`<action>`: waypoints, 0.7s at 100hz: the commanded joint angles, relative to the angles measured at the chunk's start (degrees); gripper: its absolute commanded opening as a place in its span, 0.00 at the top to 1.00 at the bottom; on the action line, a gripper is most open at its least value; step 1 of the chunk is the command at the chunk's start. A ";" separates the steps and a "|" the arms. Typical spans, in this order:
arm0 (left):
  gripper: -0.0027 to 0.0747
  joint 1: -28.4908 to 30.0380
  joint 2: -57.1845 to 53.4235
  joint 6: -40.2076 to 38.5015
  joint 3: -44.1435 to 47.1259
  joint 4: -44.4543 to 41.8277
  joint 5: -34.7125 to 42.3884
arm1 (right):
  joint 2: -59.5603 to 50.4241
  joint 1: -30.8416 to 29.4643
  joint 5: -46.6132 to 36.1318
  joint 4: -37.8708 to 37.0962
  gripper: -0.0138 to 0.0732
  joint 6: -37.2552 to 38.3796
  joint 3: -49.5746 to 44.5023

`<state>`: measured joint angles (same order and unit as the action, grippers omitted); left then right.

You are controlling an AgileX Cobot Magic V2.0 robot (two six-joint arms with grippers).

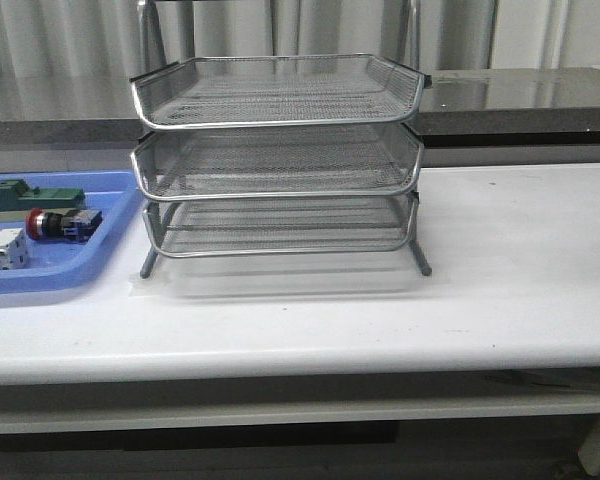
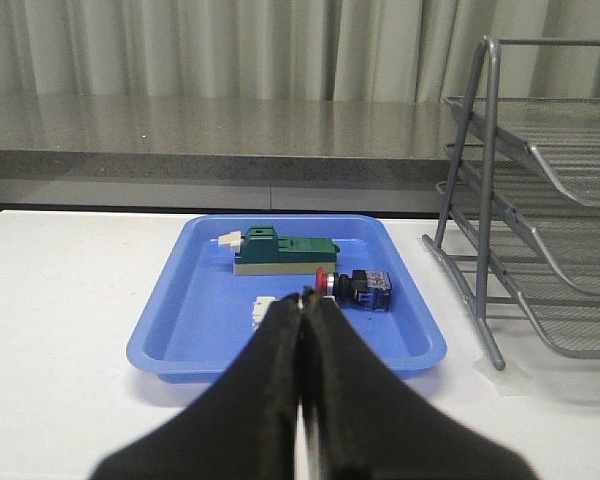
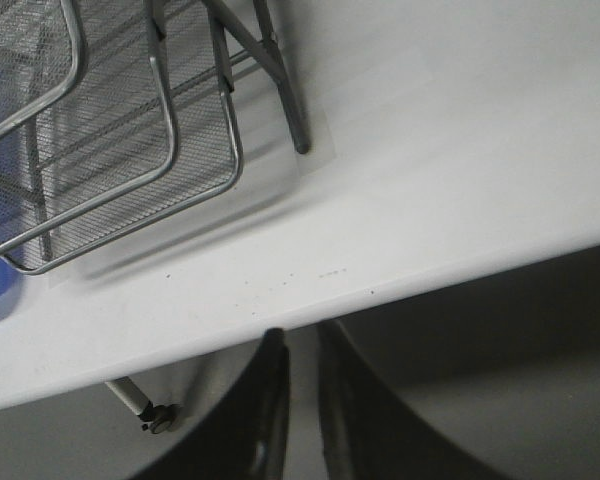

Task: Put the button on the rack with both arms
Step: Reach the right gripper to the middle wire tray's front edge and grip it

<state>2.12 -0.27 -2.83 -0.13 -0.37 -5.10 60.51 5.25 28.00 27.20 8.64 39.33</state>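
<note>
- The white table [image 1: 500,280] is carrying everything, with a grey counter [image 1: 540,95] and pale curtains running behind it.
- The rack [image 1: 277,150] is standing on thin legs near the middle of the table; all three mesh tiers are showing nothing inside them.
- The blue tray [image 1: 65,265] is lying just to the left of the rack and is holding three parts.
- The green block [image 2: 280,252] is sitting toward the tray's far side, with a pale tip sticking out of one end.
- The white block [image 1: 2,250] is resting near the tray's front edge; in the left wrist view it is mostly hiding behind the fingers.
- The button [image 1: 62,223] is lying on its side in the tray between the two blocks, its red cap pointing away from the rack and its black-and-blue body pointing toward it.
- No readable writing is showing on any part.
- The left gripper [image 2: 302,330] is hovering level in front of the tray, aiming at the button, its fingers pressing together with nothing between them.
- The right gripper [image 3: 298,345] is hanging above the table near its front edge, looking down at the rack's corner, its fingers standing slightly apart and holding nothing.
</note>
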 commanded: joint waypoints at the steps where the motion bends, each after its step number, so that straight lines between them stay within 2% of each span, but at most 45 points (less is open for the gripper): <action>1: 0.99 -0.22 -1.70 -0.60 3.14 0.37 4.77 | -0.29 -0.04 -3.36 2.95 0.54 -0.64 2.05; 9: 0.99 -0.22 -1.70 -0.60 3.14 0.37 4.77 | -0.23 -0.04 -4.02 4.24 0.41 -0.64 2.05; 15: 0.99 -0.22 -1.70 -0.60 3.14 0.37 4.77 | -0.23 -0.04 -4.68 5.99 0.37 -0.64 2.05; 42: 0.99 -0.22 -1.70 -0.60 3.14 0.37 4.77 | 3.66 1.09 -8.22 15.96 0.39 -5.06 2.05; 70: 0.99 -0.22 -1.70 -0.60 3.14 0.37 4.77 | 13.94 6.64 -10.83 35.72 0.39 -21.22 4.03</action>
<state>2.12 -0.27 -2.83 -0.13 -0.37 -5.10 72.95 10.80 19.54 55.00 -6.38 40.17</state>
